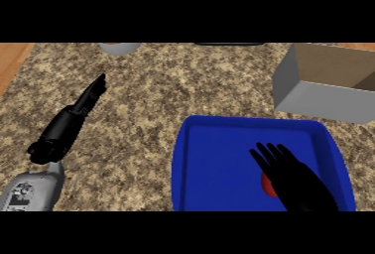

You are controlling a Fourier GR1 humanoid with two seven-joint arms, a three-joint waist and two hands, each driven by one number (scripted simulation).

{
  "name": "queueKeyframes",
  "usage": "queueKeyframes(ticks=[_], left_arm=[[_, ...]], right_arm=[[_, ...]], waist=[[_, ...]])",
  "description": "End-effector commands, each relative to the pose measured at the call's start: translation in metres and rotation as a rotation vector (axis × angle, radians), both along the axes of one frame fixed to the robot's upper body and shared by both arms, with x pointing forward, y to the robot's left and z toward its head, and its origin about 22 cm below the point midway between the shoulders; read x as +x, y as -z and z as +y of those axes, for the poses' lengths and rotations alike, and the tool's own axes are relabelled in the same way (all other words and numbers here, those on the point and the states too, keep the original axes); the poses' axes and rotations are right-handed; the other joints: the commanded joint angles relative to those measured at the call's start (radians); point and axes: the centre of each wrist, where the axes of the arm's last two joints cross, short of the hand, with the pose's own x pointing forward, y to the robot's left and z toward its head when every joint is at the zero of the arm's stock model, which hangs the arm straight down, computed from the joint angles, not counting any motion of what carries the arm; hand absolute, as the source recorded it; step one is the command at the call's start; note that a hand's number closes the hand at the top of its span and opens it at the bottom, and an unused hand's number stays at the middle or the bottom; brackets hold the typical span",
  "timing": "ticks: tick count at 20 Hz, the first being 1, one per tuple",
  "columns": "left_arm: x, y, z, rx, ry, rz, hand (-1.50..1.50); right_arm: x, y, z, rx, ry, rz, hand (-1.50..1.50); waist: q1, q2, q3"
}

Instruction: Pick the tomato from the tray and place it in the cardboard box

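My right robot hand (pixel 296 181), fingers straight, hovers over the blue tray (pixel 219 163) at the table's near edge, hiding most of the red tomato (pixel 267 184). The cardboard box (pixel 322 84) stands open beyond.

The tomato (pixel 267 184) was red and mostly hidden; only a small curved sliver of it showed, low in the right half of the tray (pixel 212 163). The tray was bright blue, rectangular, with raised walls and rounded corners, and lay flat on the speckled table (pixel 139 119), its near end cut off at the view's lower edge. The cardboard box (pixel 326 84) stood upright and open-topped beyond the tray's far right corner, just apart from it, its outer walls grey and its inside brown.
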Motion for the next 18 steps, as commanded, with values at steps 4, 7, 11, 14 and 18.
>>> queueKeyframes(ticks=[4,7,11,14,18], left_arm=[[-0.002,0.005,0.012,-0.007,0.02,-0.016,0.0],[-0.016,-0.004,0.01,-0.003,0.001,-0.01,0.0],[-0.001,-0.007,0.017,0.003,-0.005,0.009,0.0],[0.008,0.009,-0.002,-0.006,-0.003,0.008,0.0],[-0.004,-0.003,-0.004,0.005,0.001,0.0,0.0]], right_arm=[[0.005,0.019,0.005,-0.039,0.032,-0.018,-1.5],[0.027,0.025,0.009,-0.071,0.056,0.011,-1.5],[0.006,0.045,-0.016,-0.058,0.063,0.014,-1.5],[0.027,0.038,-0.016,-0.019,0.052,0.015,-1.5],[0.025,0.046,-0.026,-0.022,-0.062,0.013,1.5]], waist=[[0.001,0.0,0.0],[0.007,0.0,0.0],[-0.001,0.0,0.0],[-0.001,0.0,0.0],[0.001,0.0,0.0]])
